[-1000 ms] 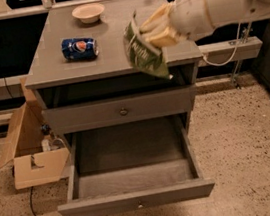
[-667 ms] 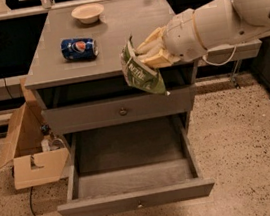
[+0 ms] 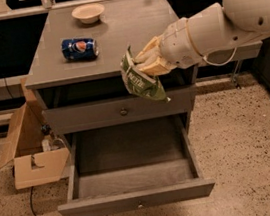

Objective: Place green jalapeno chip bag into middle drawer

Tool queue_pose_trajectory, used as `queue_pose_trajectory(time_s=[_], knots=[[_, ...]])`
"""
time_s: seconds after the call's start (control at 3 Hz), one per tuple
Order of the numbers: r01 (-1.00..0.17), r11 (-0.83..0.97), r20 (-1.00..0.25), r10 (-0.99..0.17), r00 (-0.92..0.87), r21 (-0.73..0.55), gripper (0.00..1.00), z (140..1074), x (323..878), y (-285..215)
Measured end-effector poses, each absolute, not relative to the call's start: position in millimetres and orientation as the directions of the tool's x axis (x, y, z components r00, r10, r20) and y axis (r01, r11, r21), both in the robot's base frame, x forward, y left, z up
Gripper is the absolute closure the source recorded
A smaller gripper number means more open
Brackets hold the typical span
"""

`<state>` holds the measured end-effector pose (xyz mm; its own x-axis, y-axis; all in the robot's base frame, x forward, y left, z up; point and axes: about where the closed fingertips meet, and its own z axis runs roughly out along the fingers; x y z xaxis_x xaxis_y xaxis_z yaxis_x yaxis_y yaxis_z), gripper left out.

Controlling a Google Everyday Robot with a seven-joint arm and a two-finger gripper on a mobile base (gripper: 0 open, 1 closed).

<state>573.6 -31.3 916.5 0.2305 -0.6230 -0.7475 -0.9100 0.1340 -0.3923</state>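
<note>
1. Speckled floor [image 3: 239,130] surrounds a grey cabinet [image 3: 114,37]; an open cardboard box [image 3: 34,160] sits at its 9 o'clock side.
2. On the cabinet top, a bowl [image 3: 88,13] rests near the 12 o'clock edge and a can [image 3: 79,48] lies on its side toward 10 o'clock. Both are well apart from the bag, so neither is in the way.
3. The arm [image 3: 223,23] reaches in from 3 o'clock, and the gripper [image 3: 144,64] is clamped on the upper part of the bag [image 3: 144,83], at the cabinet's front edge.
4. The bag hangs tilted below the fingers, its lower corner pointing toward 5 o'clock and overlapping the shut top drawer [image 3: 85,116] in this view. Pinching it high lets the loose body dangle and go in first.
5. The drawer [image 3: 136,198] stands pulled out at 6 o'clock from the bag, its tray bare and ready to take the bag from above.
6. The carry looks about midway: the bag is off the top but not yet over the tray. The next move likely calls for travel outward and down toward 6 o'clock before release.
7. Crinkled foil is light and slippery, so it may land askew if let go too high.
</note>
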Motion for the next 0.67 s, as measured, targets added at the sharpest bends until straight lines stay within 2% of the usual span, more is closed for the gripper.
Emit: queue_pose_trajectory(time_s=[0.33,0.67], knots=[[-0.936,0.146,-0.711,-0.690,0.136,-0.321,1.00,862.8,572.8,-29.2],[-0.967,0.176,-0.670,-0.743,-0.007,-0.185,1.00,766.0,565.4,-23.3]])
